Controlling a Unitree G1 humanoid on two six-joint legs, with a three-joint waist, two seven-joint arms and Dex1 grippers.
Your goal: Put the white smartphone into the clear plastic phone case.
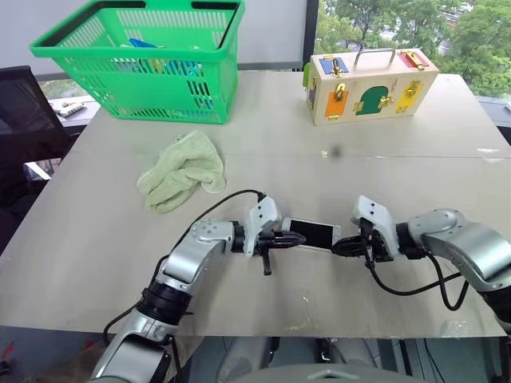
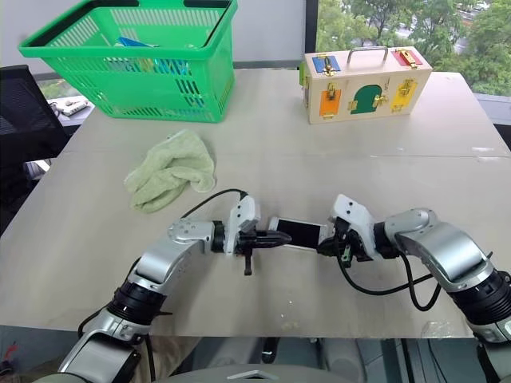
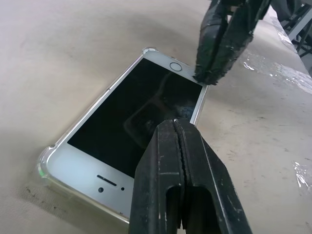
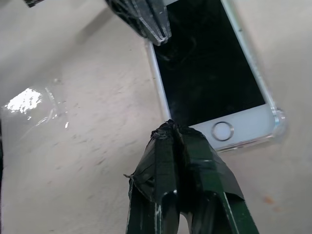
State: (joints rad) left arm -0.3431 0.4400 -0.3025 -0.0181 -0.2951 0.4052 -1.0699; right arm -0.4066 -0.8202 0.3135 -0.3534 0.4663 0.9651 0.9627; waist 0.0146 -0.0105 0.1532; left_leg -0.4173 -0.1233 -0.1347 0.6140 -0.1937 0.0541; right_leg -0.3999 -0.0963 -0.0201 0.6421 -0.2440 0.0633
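Observation:
The white smartphone (image 1: 313, 234) lies flat, screen up, near the table's front edge between my two grippers. The clear plastic phone case (image 3: 44, 168) wraps around it, with glossy bumper corners showing at both ends (image 4: 279, 122). My left gripper (image 1: 297, 238) is shut, holding nothing, and its tip (image 3: 176, 124) sits over one long side of the black screen. My right gripper (image 1: 339, 247) is also shut and holds nothing. Its tip (image 4: 170, 127) is at the home-button end, beside the same long edge. The two tips point toward each other across the phone.
A pale green cloth (image 1: 182, 169) lies crumpled behind and to the left of the phone. A green basket (image 1: 136, 64) stands at the back left and a wooden latch box (image 1: 371, 84) at the back right. A scrap of clear film (image 3: 273, 68) lies near the phone.

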